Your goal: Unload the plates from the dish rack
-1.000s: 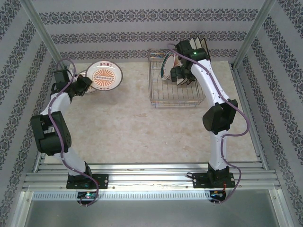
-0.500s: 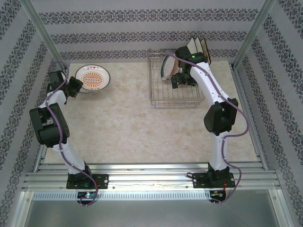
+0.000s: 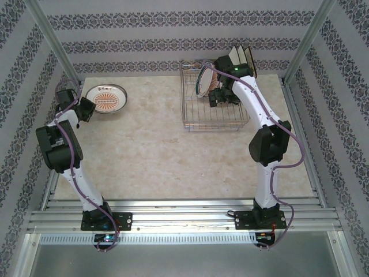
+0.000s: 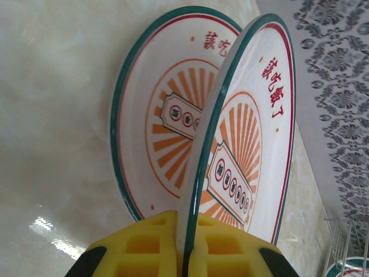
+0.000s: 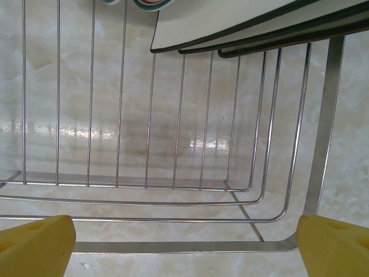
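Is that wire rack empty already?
No, the dish rack holds a round green-rimmed plate and square plates standing at its far end.

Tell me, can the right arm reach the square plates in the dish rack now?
Probably yes. The right fingers are open over the dish rack, and the square plates stand just ahead of them, with only bare wires between.

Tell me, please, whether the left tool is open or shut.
Shut on the sunburst plate: the left tool's yellow fingers clamp its green rim.
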Motion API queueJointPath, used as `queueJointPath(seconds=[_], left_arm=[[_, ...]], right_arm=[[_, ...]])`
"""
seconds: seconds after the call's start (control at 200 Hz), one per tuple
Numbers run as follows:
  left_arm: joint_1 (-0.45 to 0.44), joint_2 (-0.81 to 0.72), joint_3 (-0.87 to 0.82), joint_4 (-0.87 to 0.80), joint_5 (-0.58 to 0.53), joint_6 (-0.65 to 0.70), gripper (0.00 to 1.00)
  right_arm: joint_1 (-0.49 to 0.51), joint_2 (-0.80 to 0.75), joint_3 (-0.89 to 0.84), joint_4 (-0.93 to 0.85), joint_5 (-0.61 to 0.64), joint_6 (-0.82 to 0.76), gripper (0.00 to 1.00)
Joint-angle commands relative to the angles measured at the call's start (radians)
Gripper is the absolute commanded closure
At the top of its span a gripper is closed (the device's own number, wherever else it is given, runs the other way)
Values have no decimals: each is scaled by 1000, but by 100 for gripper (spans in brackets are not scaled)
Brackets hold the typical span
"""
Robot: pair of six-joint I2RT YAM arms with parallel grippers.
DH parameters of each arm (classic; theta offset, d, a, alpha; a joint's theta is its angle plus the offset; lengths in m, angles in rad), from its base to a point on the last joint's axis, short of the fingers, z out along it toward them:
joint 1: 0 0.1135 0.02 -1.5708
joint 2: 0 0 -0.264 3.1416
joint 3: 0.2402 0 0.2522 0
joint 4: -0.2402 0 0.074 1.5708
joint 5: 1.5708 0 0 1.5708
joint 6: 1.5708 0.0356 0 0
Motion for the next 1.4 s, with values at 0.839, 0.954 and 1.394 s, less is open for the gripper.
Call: queueJointPath(seconds=[0.839, 0.954, 1.394], left_arm=[[14, 165, 169, -39, -19, 36, 71], [12, 150, 178, -91, -52, 87, 65], [-2, 133, 267, -286, -157, 248, 52]], right_arm=[[-1, -11, -12, 16, -20, -15, 2], [-1, -13, -20, 21, -21, -16, 2], [-6, -33, -69, 59, -37, -15, 2]])
